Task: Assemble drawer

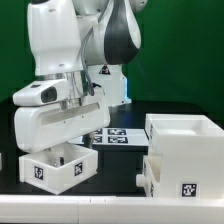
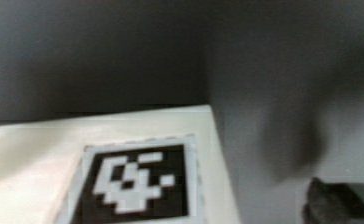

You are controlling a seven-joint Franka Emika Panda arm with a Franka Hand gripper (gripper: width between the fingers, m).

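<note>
In the exterior view a small white tray (image 1: 55, 168) with square tags on its sides sits at the front left of the black table. My gripper (image 1: 66, 146) hangs right over it, with the fingers down at its rim. The fingertips are open, not closed on the tray. The tall white casing (image 1: 186, 150) stands at the exterior view's right with a tag low on its front. The wrist view is blurred and very close. It shows a white surface with a black-and-white tag (image 2: 140, 185) and a grey wall behind.
The marker board (image 1: 110, 135) lies flat on the table behind the tray, between it and the casing. The arm's white body fills the upper left of the exterior view. A sliver of another white part (image 1: 2, 162) shows at the left edge.
</note>
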